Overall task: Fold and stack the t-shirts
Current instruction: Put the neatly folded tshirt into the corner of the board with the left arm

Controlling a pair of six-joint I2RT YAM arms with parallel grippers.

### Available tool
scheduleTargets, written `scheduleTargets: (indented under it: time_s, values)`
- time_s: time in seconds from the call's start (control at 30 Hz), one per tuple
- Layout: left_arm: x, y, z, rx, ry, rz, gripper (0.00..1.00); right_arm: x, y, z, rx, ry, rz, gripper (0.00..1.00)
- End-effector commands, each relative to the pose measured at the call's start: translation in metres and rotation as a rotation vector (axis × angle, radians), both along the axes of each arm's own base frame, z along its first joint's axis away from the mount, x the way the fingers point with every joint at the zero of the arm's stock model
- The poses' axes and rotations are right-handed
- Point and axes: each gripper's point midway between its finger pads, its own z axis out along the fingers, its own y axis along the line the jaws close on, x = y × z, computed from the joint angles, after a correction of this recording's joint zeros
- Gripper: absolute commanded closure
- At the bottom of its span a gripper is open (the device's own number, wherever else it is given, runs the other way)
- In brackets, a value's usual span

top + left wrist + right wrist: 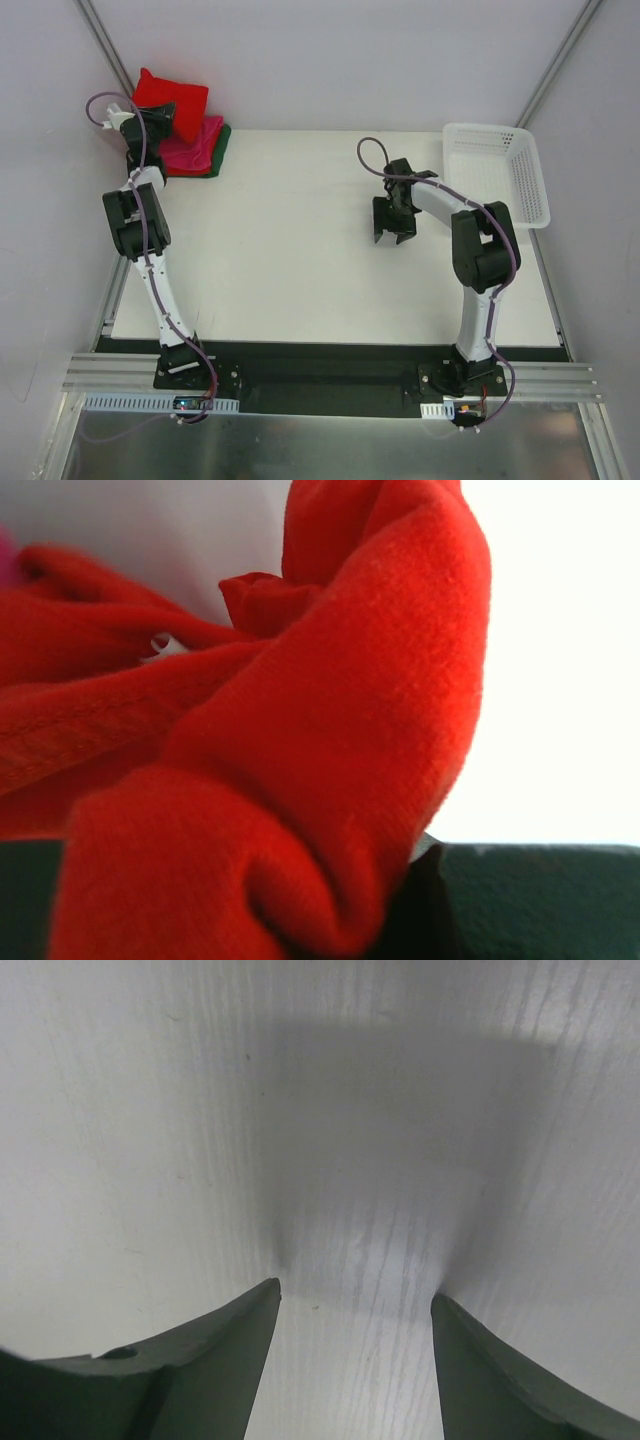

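Red tee (170,98) bunched above pink/green stack (200,150) (far-left corner).

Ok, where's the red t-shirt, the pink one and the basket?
red t-shirt (175,97): top view, its middle.
pink t-shirt (196,147): top view, folded part showing.
basket (482,128): top view, far rim.

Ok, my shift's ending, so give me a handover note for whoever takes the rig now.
Left hand: shut on the red shirt, far-left corner.
Right hand: open over bare table, holding nothing.
Done: pink shirt lies folded on green shirt, just under the red one.
Basket: far right.
Left: set the red shirt on that stack, release.
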Motion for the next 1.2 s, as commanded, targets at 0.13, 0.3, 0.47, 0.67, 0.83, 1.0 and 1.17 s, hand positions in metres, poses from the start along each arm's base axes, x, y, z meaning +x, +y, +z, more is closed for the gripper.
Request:
scheduleTargets:
  time_s: [0.13,0.3,0.47,0.67,0.83,1.0,1.17]
  values:
    - [-0.028,0.015,0.035,-0.003,-0.115,0.068,1.0,0.002,-0.001,0.009,0.005,0.004,0.006,0.36]
    - [-0.027,0.018,0.013,-0.055,-0.089,0.08,0.99,0.003,-0.001,0.012,0.007,-0.004,0.006,0.36]
    - [-0.026,0.019,-0.004,-0.078,-0.056,0.086,0.55,0.003,-0.001,0.012,0.007,-0.004,0.006,0.36]
    - [-0.027,0.018,-0.002,-0.071,-0.051,0.086,0.09,0.0,0.0,0.01,0.012,0.004,0.008,0.36]
    - [-0.035,0.013,0.016,-0.055,-0.062,0.074,0.01,0.003,0.004,0.012,0.033,-0.007,0.001,0.36]
    - [-0.05,0.006,0.03,-0.017,-0.054,0.067,0.0,0.002,0.007,0.018,0.061,-0.022,-0.001,0.36]
    - [-0.071,-0.002,0.052,0.001,-0.066,0.059,0.01,-0.001,0.008,0.026,0.079,-0.048,-0.002,0.36]
